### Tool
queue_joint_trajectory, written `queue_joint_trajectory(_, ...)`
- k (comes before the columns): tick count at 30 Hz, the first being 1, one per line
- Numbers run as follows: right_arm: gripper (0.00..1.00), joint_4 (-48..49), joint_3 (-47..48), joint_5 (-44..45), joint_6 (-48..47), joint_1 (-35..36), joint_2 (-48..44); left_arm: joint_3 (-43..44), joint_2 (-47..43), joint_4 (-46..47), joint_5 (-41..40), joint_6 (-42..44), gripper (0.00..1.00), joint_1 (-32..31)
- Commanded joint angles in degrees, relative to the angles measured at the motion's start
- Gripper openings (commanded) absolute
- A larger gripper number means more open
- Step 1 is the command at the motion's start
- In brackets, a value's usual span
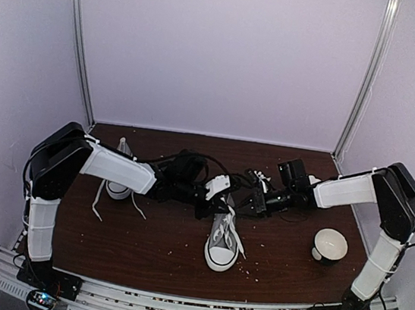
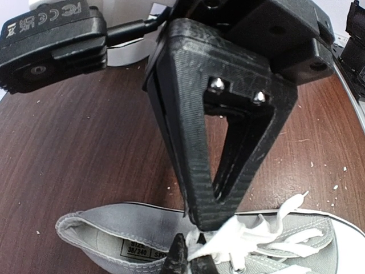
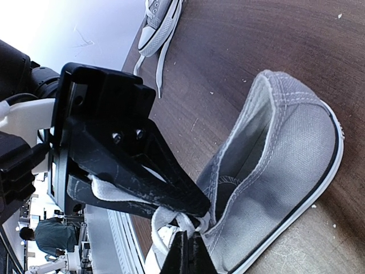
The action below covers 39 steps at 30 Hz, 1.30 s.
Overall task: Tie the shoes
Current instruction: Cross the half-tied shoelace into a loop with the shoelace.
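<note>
One grey shoe (image 1: pixel 223 241) with a white toe cap stands mid-table, toe toward the near edge. The other shoe (image 1: pixel 118 183) lies at the left behind my left arm, its laces loose. Both grippers meet over the middle shoe's throat. My left gripper (image 1: pixel 220 202) is shut on a bunch of white lace (image 2: pixel 245 234) above the tongue; its fingertips (image 2: pixel 178 257) pinch it next to the right gripper's black finger. My right gripper (image 3: pixel 191 254) is shut on a lace loop (image 3: pixel 165 217) at the shoe's (image 3: pixel 279 182) opening.
A white cup (image 1: pixel 330 244) sits on the brown table (image 1: pixel 157 248) at the right, near my right arm. Small white crumbs dot the tabletop. White walls with metal posts close in the back and sides. Cables hang around both wrists.
</note>
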Motion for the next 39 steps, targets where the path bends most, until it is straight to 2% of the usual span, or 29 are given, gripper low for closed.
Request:
queue_joint_trajectory(1, 0.00, -0.3, 0.5, 1.7, -0.2, -0.4, -2.2, -0.3, -1.5, 1.7, 0.3, 0.4, 0.00, 0.1)
queue_joint_trajectory(3, 0.00, -0.1, 0.6, 1.5, 0.0, -0.4, -2.2, -0.3, -1.5, 1.6, 0.2, 0.5, 0.00, 0.1)
queue_joint_trajectory(6, 0.00, -0.5, 0.7, 1.2, -0.3, -0.4, -2.1, -0.5, -1.9, 1.5, -0.7, 0.2, 0.15, 0.2)
queue_joint_trajectory(11, 0.00, -1.0, 0.7, 1.3, -0.6, -0.4, -2.2, -2.2, -4.4, 1.6, -2.1, 1.3, 0.28, 0.4)
queue_joint_trajectory(15, 0.00, -1.1, 0.9, 1.2, -0.6, -0.4, -2.5, -4.1, -6.8, 0.7, -1.2, 3.2, 0.43, 0.4)
queue_joint_trajectory(18, 0.00, -1.3, 1.1, 1.2, -0.5, -0.3, -2.6, -5.7, -8.4, 1.2, 0.0, 3.6, 0.48, 0.7)
queue_joint_trajectory(27, 0.00, -3.3, 2.1, 0.8, -1.6, 0.3, -2.3, -2.3, -7.3, 2.0, 1.6, 0.5, 0.50, 1.4)
queue_joint_trajectory(32, 0.00, -4.4, 2.8, 1.0, -2.3, 0.8, -2.2, -0.4, -5.4, -0.3, 3.3, -1.4, 0.40, 2.6)
queue_joint_trajectory(36, 0.00, -5.1, 3.0, 1.1, -2.8, 1.0, -2.0, -2.5, -6.3, 3.1, 5.5, -2.7, 0.40, 3.0)
queue_joint_trajectory(39, 0.00, -5.4, 3.1, 1.1, -2.9, 0.9, -2.1, -2.4, -6.3, 2.7, 5.2, -2.7, 0.31, 3.0)
